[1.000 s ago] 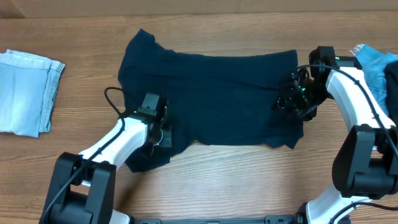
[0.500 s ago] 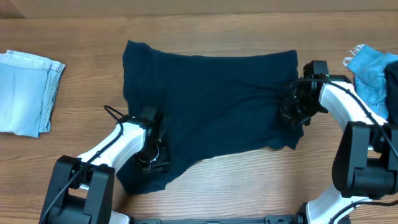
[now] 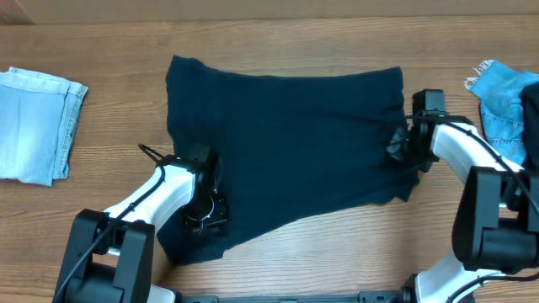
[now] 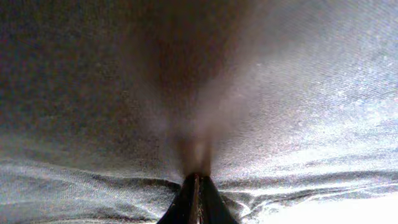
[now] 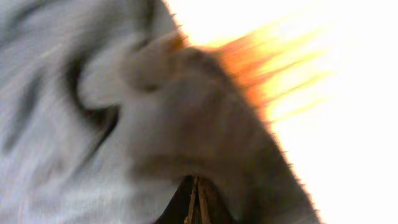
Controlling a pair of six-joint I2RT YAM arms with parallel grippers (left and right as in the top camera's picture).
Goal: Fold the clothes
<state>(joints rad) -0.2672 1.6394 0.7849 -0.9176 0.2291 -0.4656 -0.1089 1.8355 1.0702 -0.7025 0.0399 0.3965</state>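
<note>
A dark blue garment [image 3: 286,143] lies spread across the middle of the wooden bench [image 3: 278,252], its far edge running roughly parallel to the bench's far edge and its near hem slanting down toward the near-left corner. The left fingers [image 3: 205,220] sit low on the cloth's near-left portion. The left wrist camera shows these fingers [image 4: 197,198] pressed together at their tips, with creases of the fabric gathering into them, so they are pinching the garment. At the cloth's right side, the right fingers [image 3: 397,148] rest on the edge of the material, where it bunches into a dark fold. The right wrist camera is heavily blurred, but these fingers [image 5: 194,200] appear closed against each other with cloth drawn up around them. A folded piece of pale denim [image 3: 35,124] lies flat near the bench's left edge, well apart from the garment. A rumpled heap of blue clothing [image 3: 505,101] sits at the right edge, near the right arm.
</note>
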